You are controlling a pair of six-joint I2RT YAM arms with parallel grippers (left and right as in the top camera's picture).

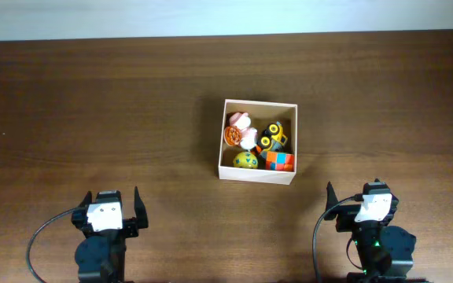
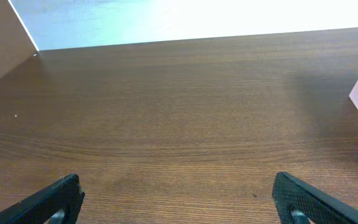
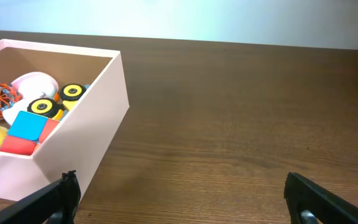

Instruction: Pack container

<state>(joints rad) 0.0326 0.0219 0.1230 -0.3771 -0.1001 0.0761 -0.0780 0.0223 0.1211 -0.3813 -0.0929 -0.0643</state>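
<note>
Sitting on table [image 1: 93, 102]; container [image 1: 255, 174] holds toys [image 1: 272, 137]

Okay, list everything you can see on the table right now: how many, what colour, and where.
table: one, dark brown wood, fills the view
container: one, white walls, tan inside, slightly right of centre
wheel toy: one, orange, container's left side
rounded toys: count unclear, pink and white, container's back left
wheeled toy: one, yellow and black, container's right side
cube: one, orange and blue, container's front right
egg toy: one, yellow, container's front left
left gripper: one, black, open, near edge
right gripper: one, black, open, near edge
</note>
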